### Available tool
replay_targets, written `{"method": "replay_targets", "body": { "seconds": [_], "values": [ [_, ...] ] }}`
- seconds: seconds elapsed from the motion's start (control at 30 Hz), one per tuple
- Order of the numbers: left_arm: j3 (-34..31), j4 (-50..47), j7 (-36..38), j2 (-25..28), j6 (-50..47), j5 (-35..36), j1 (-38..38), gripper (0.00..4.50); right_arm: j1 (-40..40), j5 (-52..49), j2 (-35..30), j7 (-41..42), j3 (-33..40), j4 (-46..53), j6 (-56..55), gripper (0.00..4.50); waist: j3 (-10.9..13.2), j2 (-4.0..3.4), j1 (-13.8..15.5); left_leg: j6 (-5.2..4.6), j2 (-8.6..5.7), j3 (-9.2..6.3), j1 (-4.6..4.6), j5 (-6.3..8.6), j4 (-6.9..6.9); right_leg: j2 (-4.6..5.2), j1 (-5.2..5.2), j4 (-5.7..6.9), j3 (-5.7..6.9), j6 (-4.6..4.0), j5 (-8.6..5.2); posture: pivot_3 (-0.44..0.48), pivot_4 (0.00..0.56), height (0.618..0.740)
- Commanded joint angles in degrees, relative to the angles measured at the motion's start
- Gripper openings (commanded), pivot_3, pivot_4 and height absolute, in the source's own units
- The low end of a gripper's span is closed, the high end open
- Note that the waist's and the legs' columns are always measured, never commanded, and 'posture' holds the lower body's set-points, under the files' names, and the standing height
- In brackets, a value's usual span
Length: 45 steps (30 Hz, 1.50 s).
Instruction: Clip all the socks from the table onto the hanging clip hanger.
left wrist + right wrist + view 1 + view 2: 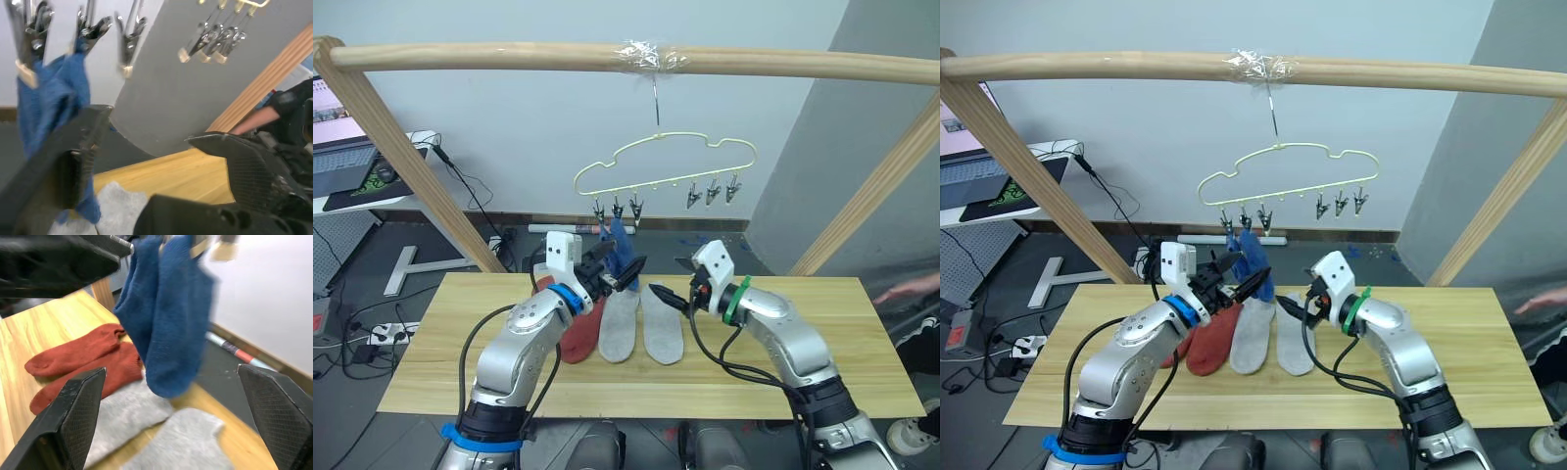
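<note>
From my head views, my left tool (619,276) is raised over the far middle of the tabletop (862,333), its black fingers spread apart just beside the blue socks (620,247). My right tool (674,294) sits to the right of them, fingers also spread and holding nothing, above the grey socks (643,324). The blue socks hang from the leftmost clips of the clip hanger (666,168), a thin pale-yellow wire with a wavy outline, hooked under a thick wooden frame bar (509,56) where clear tape is wrapped.

My left wrist view brings the clips close: small dark metal pegs (89,29) with pale tips, two of them biting the soft blue fabric, a third beside them bare, and three more bare ones farther along. It also shows a person's arm (254,120) beyond the tabletop's right end.

My right wrist view gives what the head views half hide behind my left arm: the two rust-red socks (83,363) lie side by side on the tabletop, left of the grey pair, with the blue ones dangling above them. The grey pair looks fuzzy and flat; the tabletop is light yellowish planked wood.
</note>
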<state>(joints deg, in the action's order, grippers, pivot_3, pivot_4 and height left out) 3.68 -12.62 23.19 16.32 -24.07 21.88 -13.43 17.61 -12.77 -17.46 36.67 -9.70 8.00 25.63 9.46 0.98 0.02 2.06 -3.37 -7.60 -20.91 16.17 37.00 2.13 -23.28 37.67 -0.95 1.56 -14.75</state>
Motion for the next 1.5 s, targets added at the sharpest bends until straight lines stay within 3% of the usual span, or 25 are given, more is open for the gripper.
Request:
{"method": "replay_targets", "body": {
  "seconds": [0.03,0.27,0.37,0.47,1.1,1.5],
  "values": [
    [0.8,1.3,-1.1,-1.1,3.2,-3.5,-2.1,3.03,0.4,-2.5,-1.4,1.1,2.8,4.5,0.2,4.50,0.0,0.00,-0.1,-0.01,0.02,0.00,0.00,0.00,-0.01,-0.02,0.00,0.00,0.01,0.00,0.00,0.013,0.148,0.740],
    [0.6,6.2,-1.5,-3.9,7.4,-6.4,-5.7,3.03,1.4,-4.6,-3.7,2.2,4.3,7.4,0.9,4.50,0.0,0.00,-0.1,-0.01,0.00,0.00,0.00,0.00,0.02,-0.02,0.01,0.04,0.02,0.00,0.00,-0.008,0.152,0.740],
    [0.8,7.5,-1.1,-4.6,8.3,-7.1,-6.4,2.46,2.1,-6.3,-4.3,2.6,5.0,8.6,1.6,4.50,0.0,0.01,-0.2,-0.01,-0.01,0.03,0.00,0.00,0.03,-0.01,0.02,0.04,0.00,0.01,0.00,-0.015,0.152,0.740],
    [1.2,8.4,-1.0,-4.8,8.6,-8.3,-6.6,1.56,2.7,-7.6,-4.3,2.5,5.6,9.3,2.4,4.50,0.0,0.01,-0.3,-0.01,0.01,0.03,0.01,0.00,0.02,-0.01,0.01,0.03,0.01,0.01,0.00,-0.015,0.152,0.740],
    [-0.2,20.3,-6.6,-10.1,13.8,-14.0,-13.3,1.56,7.6,-12.7,-4.9,1.9,6.7,12.5,6.4,4.50,0.0,0.02,-0.2,-0.03,0.00,0.01,0.00,0.00,0.04,-0.01,0.02,0.06,0.04,0.01,0.00,-0.025,0.163,0.740],
    [-0.2,24.6,-8.4,-10.7,16.3,-16.6,-16.5,1.56,7.7,-13.0,-5.1,1.7,7.1,12.7,6.0,4.50,0.0,0.02,-0.3,-0.02,0.01,0.03,0.00,0.00,0.04,-0.01,0.01,0.06,0.02,0.01,0.00,-0.038,0.161,0.740]
  ]
}}
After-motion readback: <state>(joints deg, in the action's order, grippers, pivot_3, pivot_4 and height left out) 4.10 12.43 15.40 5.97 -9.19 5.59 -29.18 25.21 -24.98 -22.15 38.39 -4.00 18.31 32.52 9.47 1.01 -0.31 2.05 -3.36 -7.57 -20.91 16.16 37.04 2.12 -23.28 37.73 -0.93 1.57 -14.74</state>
